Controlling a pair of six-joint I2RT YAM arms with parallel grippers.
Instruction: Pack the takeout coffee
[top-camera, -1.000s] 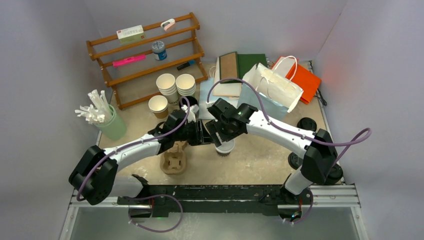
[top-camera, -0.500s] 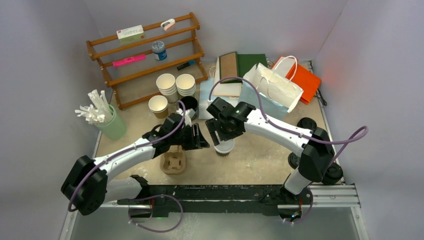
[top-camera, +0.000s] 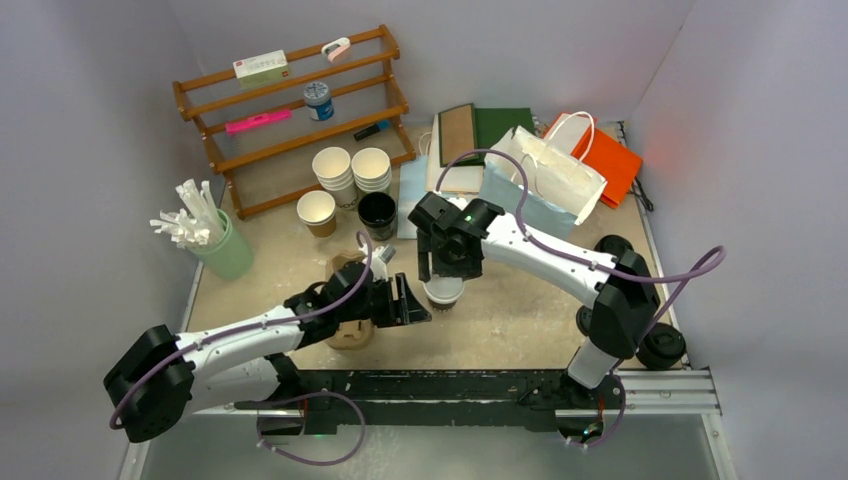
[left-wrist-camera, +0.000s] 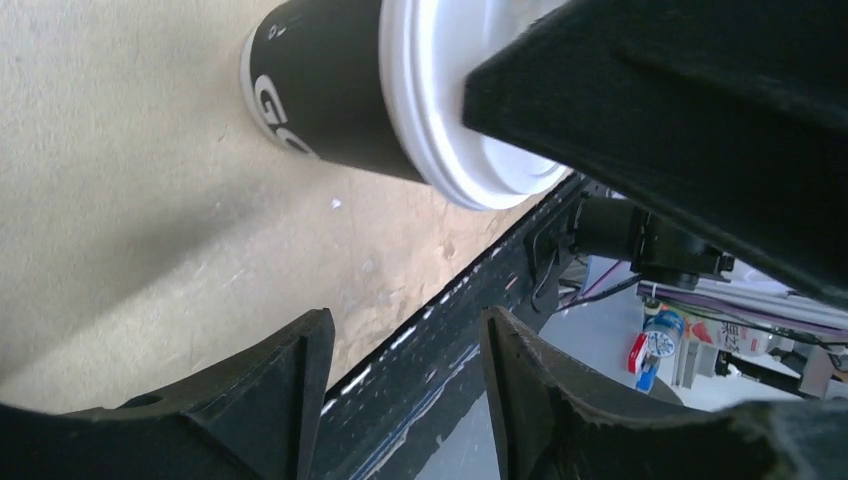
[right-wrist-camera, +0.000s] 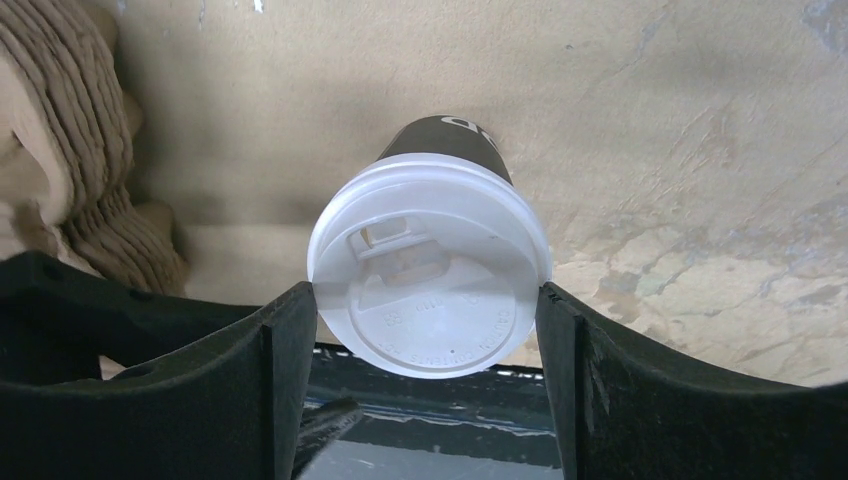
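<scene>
Among the containers, the pale green cup (top-camera: 228, 255) at the left holds a bunch of white wrapped straws (top-camera: 188, 222). Two stacks of lidless white cups (top-camera: 351, 167) stand in front of the wooden rack (top-camera: 290, 110), with a single paper cup (top-camera: 317, 209) and a cup that is black inside (top-camera: 377, 211) just before them. The light blue paper bag (top-camera: 540, 182) stands open at the back right, but we cannot see what is inside it. The takeout coffee (top-camera: 443, 293), dark-walled under its white lid, stands on the table near the middle, just right of the pulp cup carrier (top-camera: 346, 333). The right arm reaches in from the right and bends down over it, and the right gripper (right-wrist-camera: 428, 305) straddles the lid, one finger against each side of the rim, clamping it. The left arm lies low across the near part of the table, with the left gripper (left-wrist-camera: 400, 325) just left of the coffee, its fingers spread and holding nothing. Compared with half a second ago, the left arm has drawn back toward the near edge, uncovering the black-inside cup, while the coffee sits in much the same spot.
</scene>
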